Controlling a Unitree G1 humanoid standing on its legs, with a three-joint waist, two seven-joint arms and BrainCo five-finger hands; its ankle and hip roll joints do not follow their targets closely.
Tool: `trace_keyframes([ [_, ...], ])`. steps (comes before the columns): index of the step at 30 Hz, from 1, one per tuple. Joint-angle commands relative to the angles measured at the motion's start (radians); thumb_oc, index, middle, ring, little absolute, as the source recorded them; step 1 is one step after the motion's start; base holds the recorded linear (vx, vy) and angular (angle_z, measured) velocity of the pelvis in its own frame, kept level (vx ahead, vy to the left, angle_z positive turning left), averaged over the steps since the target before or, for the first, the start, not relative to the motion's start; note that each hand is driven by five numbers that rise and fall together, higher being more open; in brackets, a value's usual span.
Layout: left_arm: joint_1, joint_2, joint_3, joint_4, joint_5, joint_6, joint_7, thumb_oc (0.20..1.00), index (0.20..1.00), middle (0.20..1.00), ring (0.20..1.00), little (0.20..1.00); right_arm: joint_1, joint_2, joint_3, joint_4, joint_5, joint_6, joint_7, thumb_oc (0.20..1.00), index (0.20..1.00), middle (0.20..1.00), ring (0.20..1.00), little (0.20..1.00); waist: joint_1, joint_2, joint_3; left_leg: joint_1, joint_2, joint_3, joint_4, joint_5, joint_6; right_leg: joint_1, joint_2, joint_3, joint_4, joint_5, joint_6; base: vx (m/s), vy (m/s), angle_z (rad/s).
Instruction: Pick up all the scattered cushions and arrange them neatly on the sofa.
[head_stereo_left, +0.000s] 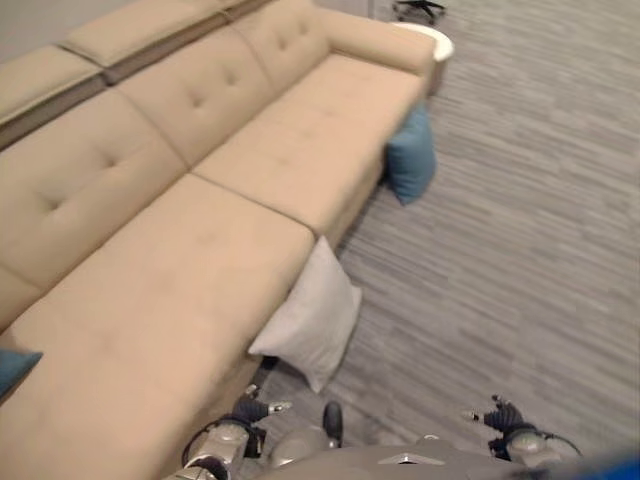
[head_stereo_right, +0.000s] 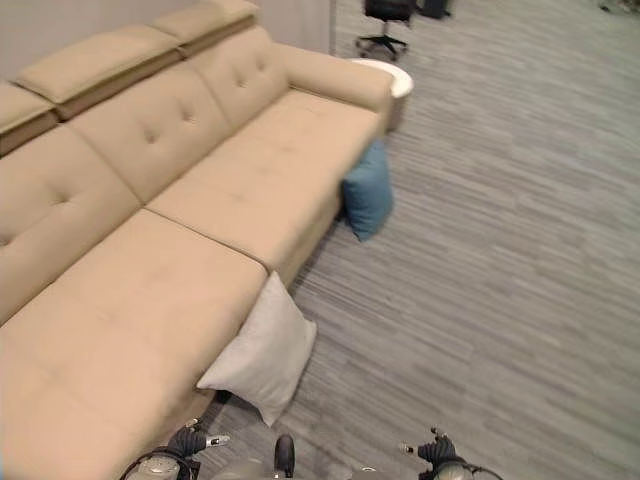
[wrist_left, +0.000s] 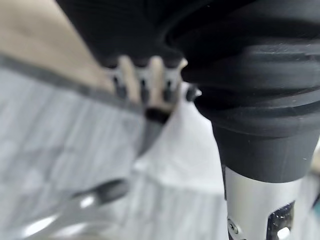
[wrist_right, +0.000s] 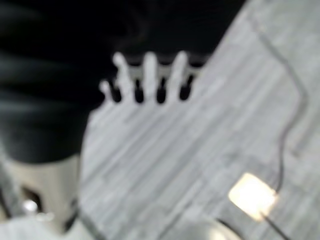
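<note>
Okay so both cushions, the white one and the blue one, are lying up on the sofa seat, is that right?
Not quite. The white square cushion and the blue cushion are on the grey floor, leaning against the front of the beige tufted sofa, not on its seat. The left eye view shows it.

the sofa (head_stereo_right: 200, 200) ran along the left, floor (head_stereo_right: 500, 250) to its right. two cushions leaned on its front edge — one cushion (head_stereo_right: 258, 350) near the robot, another cushion (head_stereo_right: 368, 195) farther off. behind the far armrest stood a round table (head_stereo_right: 392, 78) — beyond it, an office chair (head_stereo_right: 385, 18).

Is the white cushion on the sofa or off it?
Off: the white cushion stands on the floor, leaning against the sofa front.
</note>
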Motion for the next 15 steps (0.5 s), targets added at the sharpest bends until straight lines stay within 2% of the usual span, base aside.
trace_keyframes([
  [1, 0.022, -0.021, 0.008, -0.006, -0.012, -0.013, 0.002, 1.0, 1.0, 1.0, 1.0, 1.0, -0.054, -0.05, -0.03, -0.006, 0.008, -0.024, -0.01, 1.0, 1.0, 1.0, 1.0, 1.0, 0.037, 0.021, 0.006, -0.03, 0.039, 0.006, 0.122, -0.101, -0.092, 0.055, 0.013, -0.024, -0.3, 0.224, 0.004, 0.21, -0.211, 0.53],
  [2, 0.018, -0.02, 0.009, 0.004, -0.01, -0.017, 0.009, 1.0, 1.0, 1.0, 1.0, 1.0, -0.058, -0.05, -0.03, -0.015, 0.013, -0.026, -0.009, 1.0, 1.0, 1.0, 1.0, 1.0, 0.024, 0.022, 0.007, -0.016, 0.035, -0.034, 0.124, -0.112, -0.1, 0.033, 0.006, 0.037, -0.391, 0.227, -0.002, 0.16, -0.177, 0.3],
  [3, 0.018, -0.02, 0.009, 0.004, -0.01, -0.017, 0.009, 1.0, 1.0, 1.0, 1.0, 1.0, -0.058, -0.05, -0.03, -0.015, 0.013, -0.026, -0.009, 1.0, 1.0, 1.0, 1.0, 1.0, 0.023, 0.022, 0.005, -0.019, 0.036, -0.035, 0.123, -0.11, -0.1, 0.032, 0.007, 0.036, -0.394, 0.231, -0.002, 0.17, -0.191, 0.52],
  [4, 0.016, -0.02, 0.007, 0.009, -0.01, -0.019, 0.011, 1.0, 1.0, 1.0, 1.0, 1.0, -0.06, -0.052, -0.031, -0.017, 0.019, -0.027, -0.009, 1.0, 1.0, 1.0, 1.0, 1.0, 0.013, 0.018, 0.003, -0.013, 0.03, -0.058, 0.13, -0.118, -0.105, 0.028, 0.013, 0.098, -0.457, 0.244, 0.003, 0.19, -0.239, 0.8],
  [5, 0.009, -0.023, -0.006, 0.018, 0.004, -0.024, 0.012, 1.0, 1.0, 1.0, 1.0, 1.0, -0.056, -0.052, -0.035, -0.022, 0.032, -0.029, -0.007, 1.0, 1.0, 1.0, 1.0, 1.0, -0.012, 0.015, 0.006, -0.004, 0.024, -0.115, 0.144, -0.136, -0.113, 0.007, 0.022, 0.238, -0.512, 0.278, 0.017, 0.19, -0.238, 0.97],
  [6, 0.009, -0.023, -0.006, 0.018, 0.004, -0.024, 0.012, 1.0, 1.0, 1.0, 1.0, 1.0, -0.056, -0.052, -0.035, -0.022, 0.032, -0.029, -0.007, 1.0, 1.0, 1.0, 1.0, 1.0, -0.013, 0.014, 0.004, -0.007, 0.023, -0.115, 0.144, -0.134, -0.113, 0.005, 0.022, 0.238, -0.514, 0.28, 0.017, 0.22, -0.308, 1.16],
  [7, 0.0, -0.028, -0.02, 0.022, 0.016, -0.026, 0.012, 1.0, 1.0, 1.0, 1.0, 1.0, -0.049, -0.05, -0.036, -0.029, 0.043, -0.026, -0.001, 1.0, 1.0, 1.0, 1.0, 1.0, -0.034, 0.008, 0.004, -0.001, 0.018, -0.166, 0.152, -0.148, -0.122, -0.006, 0.04, 0.335, -0.537, 0.291, 0.024, 0.13, -0.237, 1.26],
  [10, -0.007, -0.027, -0.028, 0.024, 0.02, -0.028, 0.01, 1.0, 1.0, 1.0, 1.0, 1.0, -0.039, -0.048, -0.034, -0.041, 0.047, -0.028, 0.006, 1.0, 1.0, 1.0, 1.0, 1.0, -0.037, -0.004, 0.003, -0.003, 0.019, -0.207, 0.169, -0.163, -0.136, 0.023, 0.028, 0.303, -0.565, 0.28, 0.025, 0.08, -0.267, 1.26],
  [11, -0.006, -0.028, -0.027, 0.025, 0.015, -0.03, 0.013, 1.0, 1.0, 1.0, 1.0, 1.0, -0.036, -0.045, -0.026, -0.042, 0.042, -0.03, 0.012, 1.0, 1.0, 1.0, 1.0, 1.0, -0.028, -0.011, -0.005, -0.013, 0.031, -0.237, 0.17, -0.156, -0.15, 0.046, 0.027, 0.265, -0.58, 0.264, 0.022, 0.01, -0.318, 0.82],
  [12, -0.007, -0.028, -0.027, 0.023, 0.005, -0.033, 0.015, 1.0, 1.0, 1.0, 1.0, 1.0, -0.037, -0.044, -0.02, -0.046, 0.044, -0.035, 0.012, 1.0, 1.0, 1.0, 1.0, 1.0, -0.025, -0.013, -0.006, -0.022, 0.046, -0.259, 0.162, -0.14, -0.162, 0.049, 0.042, 0.263, -0.581, 0.255, 0.015, 0.01, -0.32, 0.86],
  [13, -0.007, -0.028, -0.026, 0.023, 0.005, -0.033, 0.015, 1.0, 1.0, 1.0, 1.0, 1.0, -0.038, -0.044, -0.019, -0.045, 0.044, -0.035, 0.012, 1.0, 1.0, 1.0, 1.0, 1.0, -0.029, -0.012, -0.006, -0.022, 0.046, -0.263, 0.162, -0.14, -0.163, 0.05, 0.042, 0.259, -0.581, 0.254, 0.014, -0.02, -0.343, 1.03],
  [14, -0.006, -0.026, -0.024, 0.011, -0.015, -0.036, 0.013, 1.0, 1.0, 1.0, 1.0, 1.0, -0.037, -0.045, -0.01, -0.057, 0.042, -0.045, 0.012, 1.0, 1.0, 1.0, 1.0, 1.0, -0.021, -0.016, -0.002, -0.04, 0.078, -0.28, 0.159, -0.123, -0.19, 0.076, 0.062, 0.224, -0.603, 0.233, -0.001, -0.03, -0.309, 1.0],
  [15, -0.009, -0.027, -0.024, 0.008, -0.019, -0.036, 0.011, 1.0, 1.0, 1.0, 1.0, 1.0, -0.04, -0.047, -0.008, -0.063, 0.041, -0.048, 0.011, 1.0, 1.0, 1.0, 1.0, 1.0, -0.021, -0.02, -0.002, -0.06, 0.089, -0.276, 0.161, -0.11, -0.198, 0.084, 0.064, 0.206, -0.618, 0.229, -0.007, -0.05, -0.388, 0.9],
])
